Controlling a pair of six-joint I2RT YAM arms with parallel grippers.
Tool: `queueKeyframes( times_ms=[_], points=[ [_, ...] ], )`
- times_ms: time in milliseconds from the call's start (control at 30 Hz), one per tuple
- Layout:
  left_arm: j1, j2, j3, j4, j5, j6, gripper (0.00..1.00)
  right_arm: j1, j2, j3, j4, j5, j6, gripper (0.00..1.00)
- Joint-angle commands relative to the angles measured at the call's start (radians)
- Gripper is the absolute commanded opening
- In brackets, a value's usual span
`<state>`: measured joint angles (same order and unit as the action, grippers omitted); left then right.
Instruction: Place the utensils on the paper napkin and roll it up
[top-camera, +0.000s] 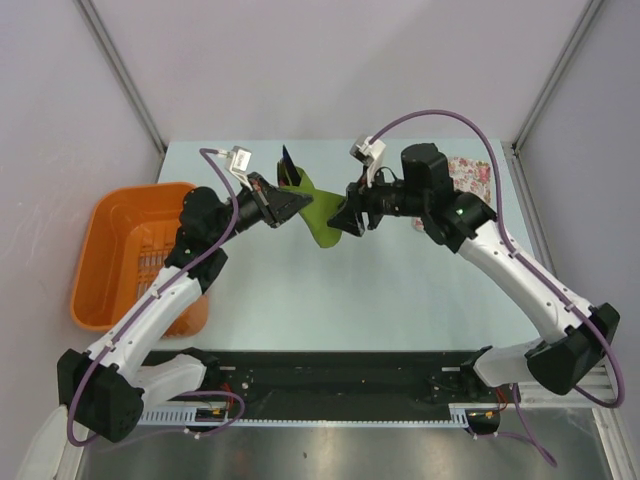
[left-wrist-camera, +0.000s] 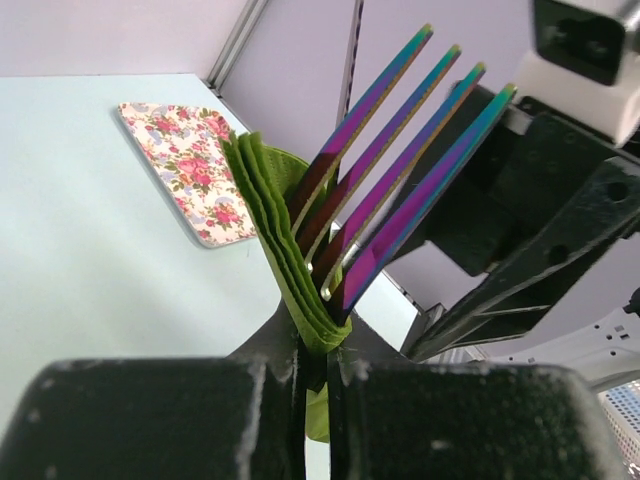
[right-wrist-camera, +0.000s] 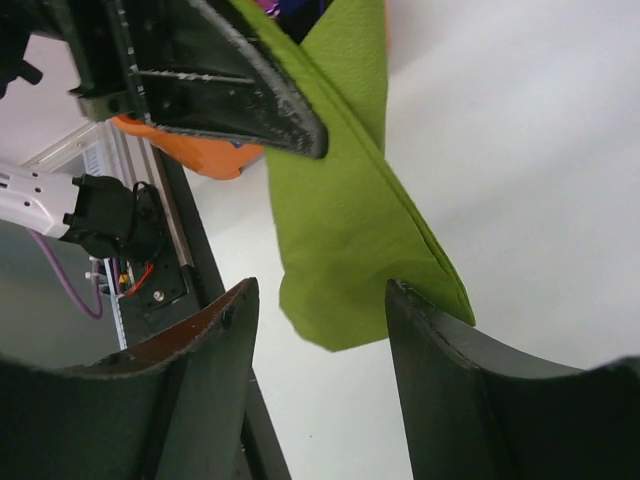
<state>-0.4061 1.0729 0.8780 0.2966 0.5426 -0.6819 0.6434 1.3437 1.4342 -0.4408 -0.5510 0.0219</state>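
overhead rear view, wrist closeups sharing napkin (right-wrist-camera: 340, 240)

Left gripper (left-wrist-camera: 315, 365) pinches folded napkin (left-wrist-camera: 272, 215), seemingly fork (left-wrist-camera: 400, 150) too.

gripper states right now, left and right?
Left gripper: closed on the paper napkin wrapped round a fork.
Right gripper: open, holding nothing.

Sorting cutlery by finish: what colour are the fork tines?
The fork tines are iridescent, purple shading to teal; clearest in the left wrist view.
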Motion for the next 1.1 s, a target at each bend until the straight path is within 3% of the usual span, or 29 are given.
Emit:
queueKeyframes(
  times_ms=[0,300,533,1067],
  points=[
    [-0.003,-0.014,0.049,0.082,0.023,-0.022,0.00,0.009,0.028,0.017,0.105,-0.065,-0.008,0.61],
    [-0.008,-0.021,0.024,0.156,0.088,-0.039,0.00,-0.007,0.046,-0.035,0.186,-0.213,0.061,0.61],
    [-0.008,-0.014,0.016,0.231,0.132,-0.076,0.00,-0.028,0.057,-0.044,0.257,-0.328,0.133,0.52],
    [-0.016,0.001,0.007,0.378,0.214,-0.160,0.00,-0.042,0.064,-0.069,0.335,-0.423,0.231,0.57]
  ],
)
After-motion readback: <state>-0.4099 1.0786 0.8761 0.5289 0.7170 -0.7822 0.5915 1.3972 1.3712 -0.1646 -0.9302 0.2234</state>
